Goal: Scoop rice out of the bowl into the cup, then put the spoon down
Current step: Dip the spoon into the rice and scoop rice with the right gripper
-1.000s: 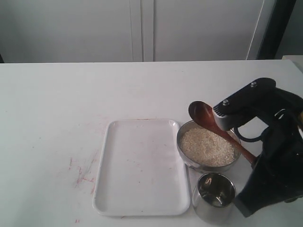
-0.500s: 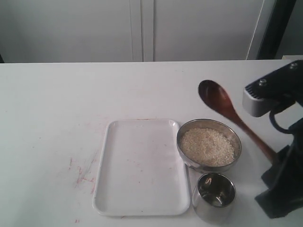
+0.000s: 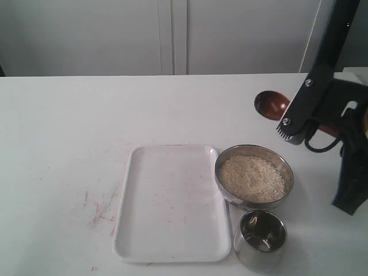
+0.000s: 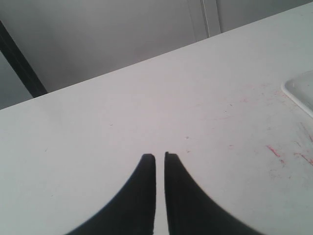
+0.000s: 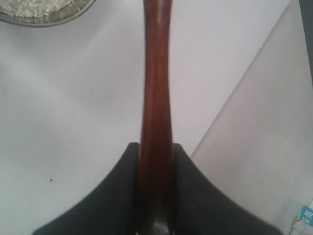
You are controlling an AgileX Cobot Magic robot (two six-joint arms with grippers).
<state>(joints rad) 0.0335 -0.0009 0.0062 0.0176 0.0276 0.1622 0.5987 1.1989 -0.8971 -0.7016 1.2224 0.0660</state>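
Note:
The steel bowl [image 3: 220, 168] holds white rice [image 3: 253, 177] at the table's right front, and its rim [image 5: 46, 18] also shows in the right wrist view. The small steel cup [image 3: 262, 232] stands just in front of the bowl; I cannot tell whether it holds any rice. My right gripper [image 3: 299, 118] [image 5: 155, 147] is shut on the handle of the reddish-brown wooden spoon [image 5: 156, 73]. The spoon's oval head [image 3: 271, 104] hangs in the air behind and to the right of the bowl. My left gripper [image 4: 156, 156] is slightly open and empty over bare table, out of the exterior view.
A white rectangular tray [image 3: 172, 201] lies left of the bowl and cup. Faint red marks [image 3: 99, 214] stain the table beside the tray. The table's right edge [image 5: 234, 103] runs close beside the right gripper.
The right gripper has risen and swung back to the right, carrying the spoon head from over the bowl's far rim to the air behind and right of it.

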